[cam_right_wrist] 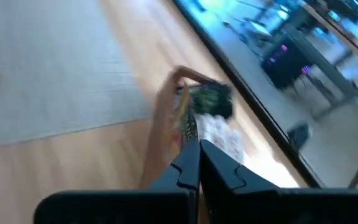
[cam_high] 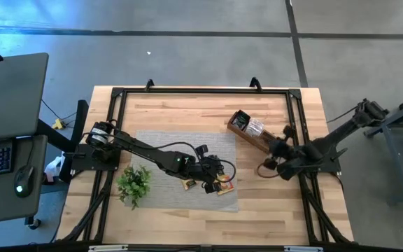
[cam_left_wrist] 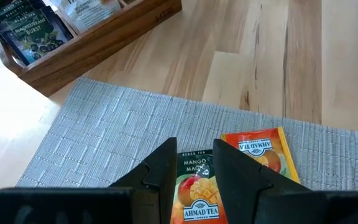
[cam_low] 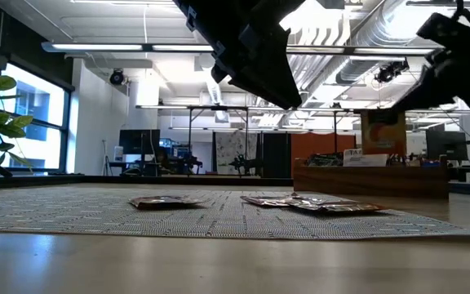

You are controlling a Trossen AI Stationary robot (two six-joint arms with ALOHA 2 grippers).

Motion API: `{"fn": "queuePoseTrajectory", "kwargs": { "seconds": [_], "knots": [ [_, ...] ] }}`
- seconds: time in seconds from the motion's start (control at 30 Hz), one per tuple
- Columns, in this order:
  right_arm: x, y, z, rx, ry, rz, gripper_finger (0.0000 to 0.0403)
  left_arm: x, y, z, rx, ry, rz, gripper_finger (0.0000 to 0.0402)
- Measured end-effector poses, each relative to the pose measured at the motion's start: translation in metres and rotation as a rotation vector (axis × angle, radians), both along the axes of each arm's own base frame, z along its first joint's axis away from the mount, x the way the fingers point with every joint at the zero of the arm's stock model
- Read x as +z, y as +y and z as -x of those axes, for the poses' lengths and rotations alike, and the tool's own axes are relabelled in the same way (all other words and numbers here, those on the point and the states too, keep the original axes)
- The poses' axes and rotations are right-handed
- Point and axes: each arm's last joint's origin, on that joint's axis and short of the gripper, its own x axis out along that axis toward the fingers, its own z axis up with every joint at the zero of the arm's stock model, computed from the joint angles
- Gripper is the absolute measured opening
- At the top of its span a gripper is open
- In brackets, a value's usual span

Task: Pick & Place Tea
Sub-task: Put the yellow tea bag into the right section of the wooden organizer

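Observation:
Orange-and-white tea sachets lie flat on the grey woven mat (cam_high: pixel 166 150): one (cam_left_wrist: pixel 194 196) shows between my left gripper's fingers, another (cam_left_wrist: pixel 260 149) lies beside it. The low view shows three sachet groups (cam_low: pixel 166 201), (cam_low: pixel 272 199), (cam_low: pixel 333 206) flat on the mat. My left gripper (cam_left_wrist: pixel 196 165) hovers open above them, clear of the mat (cam_low: pixel 288 98). My right gripper (cam_right_wrist: pixel 199 155) is shut on a tea sachet, near the wooden box (cam_high: pixel 247 129), which holds more sachets (cam_left_wrist: pixel 33 34).
A green plant sprig (cam_high: pixel 133 183) lies at the mat's left near corner. The wooden box (cam_right_wrist: pixel 197 106) sits slantwise on the bare table toward the far right. A black frame (cam_high: pixel 201 91) runs around the table's edges. Bare wood lies between mat and box.

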Motion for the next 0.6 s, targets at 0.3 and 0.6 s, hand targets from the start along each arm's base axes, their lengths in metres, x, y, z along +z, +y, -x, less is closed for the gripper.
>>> {"fn": "queuePoseTrajectory", "kwargs": {
  "seconds": [0.3,0.6],
  "knots": [
    [-0.006,-0.022,0.010,-0.238,-0.157,-0.190,0.0002,0.000,0.000,0.000,0.000,0.000,0.000,0.0104],
    [-0.023,-0.035,0.021,-0.403,-0.102,-0.279,0.0001,0.000,0.000,0.000,0.000,0.000,0.000,0.0104]
  ]
}}
